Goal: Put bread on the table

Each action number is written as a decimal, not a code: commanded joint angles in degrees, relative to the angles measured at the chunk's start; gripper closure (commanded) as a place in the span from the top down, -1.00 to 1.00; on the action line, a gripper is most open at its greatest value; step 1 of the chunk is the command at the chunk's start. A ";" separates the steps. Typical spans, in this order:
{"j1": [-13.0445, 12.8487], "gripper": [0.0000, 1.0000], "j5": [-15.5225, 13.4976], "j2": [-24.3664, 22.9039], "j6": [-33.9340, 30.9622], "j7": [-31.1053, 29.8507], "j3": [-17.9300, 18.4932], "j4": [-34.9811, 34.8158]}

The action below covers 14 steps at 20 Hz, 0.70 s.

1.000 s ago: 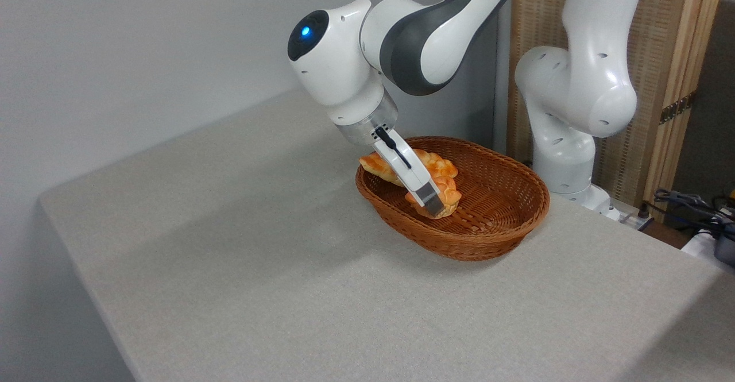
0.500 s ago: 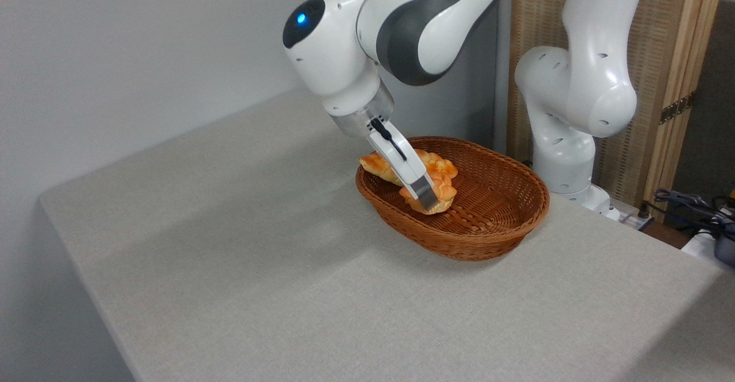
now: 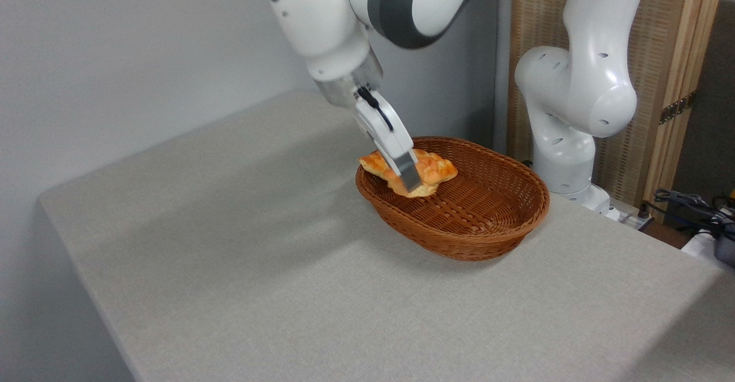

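My end effector grips the bun, lifted to about the rim of the basket near the worktop's far-right corner; bare worktop lies to its left.

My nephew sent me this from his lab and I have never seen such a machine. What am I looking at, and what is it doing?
This is one picture from a fixed camera that looks down at a table from the side. The white and grey jointed thing is a robot arm; its base stands behind the table on the right, and it bends over to the middle. At its tip is a two-finger hand, a simple clamp. On the table stands a brown wicker basket. The hand is shut on a small orange bun, the bread, and holds it well above the basket's floor, near the left rim. Right behind it a longer loaf lies in the basket, partly hidden. The bread has not reached the tabletop yet. Cables lie at the far right.
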 commanded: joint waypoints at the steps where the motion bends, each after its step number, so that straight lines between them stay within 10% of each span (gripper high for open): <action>1: -0.33 0.21 -1.76 1.15 -0.39 1.21 1.20 4.75; 14: -0.77 0.99 -6.15 13.36 10.52 1.21 1.20 12.48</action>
